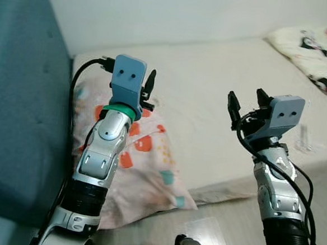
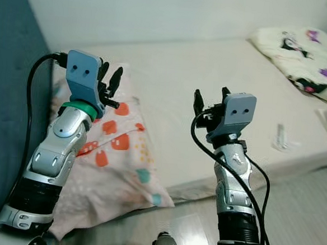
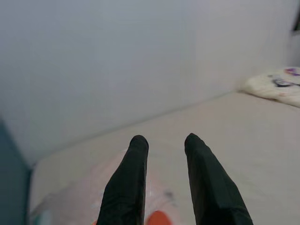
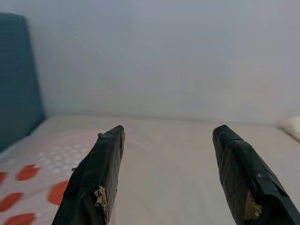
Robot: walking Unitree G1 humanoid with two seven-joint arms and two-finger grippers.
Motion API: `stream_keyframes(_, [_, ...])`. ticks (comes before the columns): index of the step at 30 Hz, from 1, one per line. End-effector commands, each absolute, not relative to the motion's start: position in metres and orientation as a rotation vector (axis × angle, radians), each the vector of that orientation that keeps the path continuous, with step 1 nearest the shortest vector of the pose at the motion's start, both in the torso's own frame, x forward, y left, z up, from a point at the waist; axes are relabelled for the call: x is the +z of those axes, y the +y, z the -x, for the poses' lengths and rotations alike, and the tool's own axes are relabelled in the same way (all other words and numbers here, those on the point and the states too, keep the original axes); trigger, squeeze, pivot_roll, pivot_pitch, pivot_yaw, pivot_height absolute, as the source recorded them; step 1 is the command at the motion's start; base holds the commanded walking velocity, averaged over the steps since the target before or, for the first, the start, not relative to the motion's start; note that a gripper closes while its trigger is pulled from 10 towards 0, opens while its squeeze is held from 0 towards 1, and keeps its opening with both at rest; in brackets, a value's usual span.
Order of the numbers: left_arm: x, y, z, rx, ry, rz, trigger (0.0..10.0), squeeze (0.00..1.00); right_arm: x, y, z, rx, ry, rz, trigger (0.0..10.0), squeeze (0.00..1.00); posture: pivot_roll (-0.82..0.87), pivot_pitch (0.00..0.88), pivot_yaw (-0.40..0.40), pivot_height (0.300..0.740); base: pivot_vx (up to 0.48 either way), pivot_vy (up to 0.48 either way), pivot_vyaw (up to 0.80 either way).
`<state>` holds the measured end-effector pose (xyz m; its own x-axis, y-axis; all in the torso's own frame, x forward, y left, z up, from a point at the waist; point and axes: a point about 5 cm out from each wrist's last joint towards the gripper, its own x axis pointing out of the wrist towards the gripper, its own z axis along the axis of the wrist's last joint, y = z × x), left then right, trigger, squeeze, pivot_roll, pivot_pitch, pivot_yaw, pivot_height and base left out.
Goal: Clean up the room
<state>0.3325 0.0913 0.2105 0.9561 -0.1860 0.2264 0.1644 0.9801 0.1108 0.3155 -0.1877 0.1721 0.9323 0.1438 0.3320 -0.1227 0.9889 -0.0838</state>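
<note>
Pillow (image 1: 149,161) lies on bed (image 1: 223,76) beside headboard (image 1: 19,101).

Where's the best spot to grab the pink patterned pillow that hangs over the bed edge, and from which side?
Probably the pink patterned pillow's overhanging corner, which sticks out past the mattress edge, so a finger could likely slip under it. Coming in from the floor side, low and level, looks best. The left end effector hovers open above the pillow's upper part; the right end effector is open over bare mattress.
</note>
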Motion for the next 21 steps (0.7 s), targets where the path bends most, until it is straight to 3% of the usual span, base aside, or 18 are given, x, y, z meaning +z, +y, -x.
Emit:
stream_keyframes(1, [0.2068,0.0889,-0.3331,-0.189,-0.226,-0.102,10.0,0.00,0.1680,-0.1910,-0.3135,0.129,-0.329,0.061,10.0,0.00,-0.12,0.000,-0.002,0.740,0.000,0.000,0.74])
stream_keyframes(21, [0.2072,0.0879,-0.3326,-0.198,-0.229,-0.101,10.0,0.00,0.1685,-0.1901,-0.3131,0.137,-0.333,0.053,10.0,0.00,-0.12,0.000,-0.001,0.740,0.000,0.000,0.73])
